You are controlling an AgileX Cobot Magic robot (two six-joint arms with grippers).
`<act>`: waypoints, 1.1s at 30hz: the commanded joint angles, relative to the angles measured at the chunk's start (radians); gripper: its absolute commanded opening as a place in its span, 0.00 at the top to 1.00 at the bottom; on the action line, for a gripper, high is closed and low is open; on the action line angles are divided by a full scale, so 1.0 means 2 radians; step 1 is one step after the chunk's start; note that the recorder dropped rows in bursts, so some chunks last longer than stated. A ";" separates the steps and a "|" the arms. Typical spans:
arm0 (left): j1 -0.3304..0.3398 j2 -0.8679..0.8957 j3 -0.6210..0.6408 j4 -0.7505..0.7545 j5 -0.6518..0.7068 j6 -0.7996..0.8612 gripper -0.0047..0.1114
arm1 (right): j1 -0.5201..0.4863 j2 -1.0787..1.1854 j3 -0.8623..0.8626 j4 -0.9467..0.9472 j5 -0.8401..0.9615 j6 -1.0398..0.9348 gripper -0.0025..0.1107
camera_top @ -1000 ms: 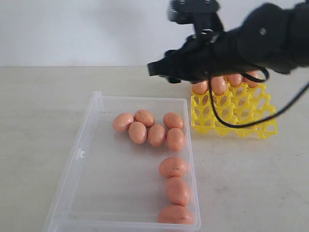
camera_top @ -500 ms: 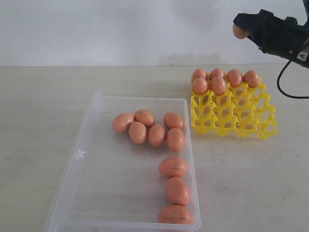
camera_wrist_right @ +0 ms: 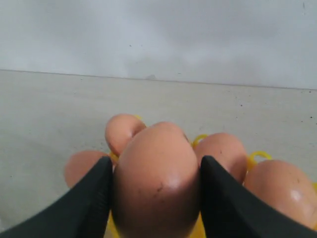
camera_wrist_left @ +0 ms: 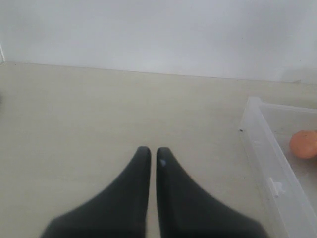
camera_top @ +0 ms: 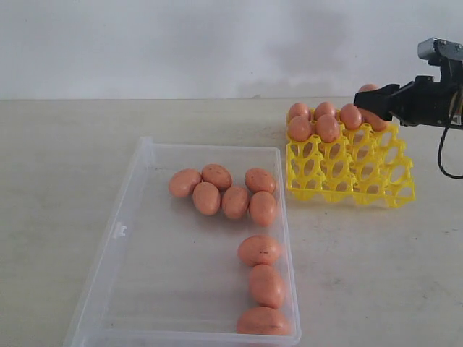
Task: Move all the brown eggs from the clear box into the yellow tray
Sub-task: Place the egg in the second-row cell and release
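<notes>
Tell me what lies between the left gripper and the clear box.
Only bare tabletop: in the left wrist view, nothing sits between the left gripper and the clear box.

Nine smooth orange-brown eggs (camera_top: 234, 202) lie in the shallow clear plastic box (camera_top: 129, 199): six bunched at its far end and three lined along the near right wall. To the right, the bright yellow lattice tray (camera_top: 362, 177) seats six eggs in its far rows. A seventh egg (camera_wrist_right: 156, 183) is held above its far right corner.

The right gripper (camera_top: 370, 99) reaches in from the right edge of the exterior view, arm roughly level, its black fingers (camera_wrist_right: 84, 203) clamped either side of a brown egg (camera_wrist_right: 156, 183). The left gripper (camera_wrist_left: 152, 154) points forward, its fingers all but touching.
</notes>
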 commanded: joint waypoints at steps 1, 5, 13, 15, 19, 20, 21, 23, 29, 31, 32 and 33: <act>0.002 -0.001 0.001 -0.001 -0.003 0.001 0.92 | 0.000 0.016 -0.002 -0.015 0.003 -0.006 0.98; 0.002 -0.001 0.001 -0.001 -0.003 0.001 0.92 | 0.003 0.037 -0.002 -0.001 -0.012 -0.042 0.98; 0.002 -0.001 0.001 -0.001 -0.002 0.001 0.92 | 0.003 0.056 -0.003 0.029 -0.002 -0.056 0.98; 0.002 -0.001 0.001 -0.001 -0.002 0.001 0.92 | 0.003 0.061 -0.003 0.030 -0.005 -0.056 0.98; 0.002 -0.001 0.001 -0.001 -0.002 0.001 0.92 | 0.003 0.069 -0.003 0.030 -0.017 -0.055 0.86; 0.002 -0.001 0.001 -0.001 -0.002 0.001 0.92 | 0.003 0.070 -0.003 0.030 -0.020 -0.055 0.79; 0.002 -0.001 0.001 -0.001 -0.002 0.001 0.92 | 0.003 0.070 -0.003 0.030 -0.020 -0.055 0.72; 0.002 -0.001 0.001 -0.001 -0.003 0.001 0.92 | 0.003 0.070 -0.003 0.033 -0.020 -0.055 0.60; 0.002 -0.001 0.001 -0.001 -0.003 0.001 0.92 | 0.003 0.070 -0.003 0.049 -0.046 -0.055 0.54; 0.002 -0.001 0.001 -0.001 -0.003 0.001 0.92 | 0.003 0.070 -0.003 0.056 -0.058 -0.055 0.54; 0.002 -0.001 0.001 -0.001 -0.003 0.001 0.92 | 0.003 0.069 -0.003 0.059 -0.063 -0.055 0.54; 0.002 -0.001 0.001 -0.001 -0.003 0.001 0.92 | 0.003 0.067 -0.003 0.063 -0.063 -0.055 0.54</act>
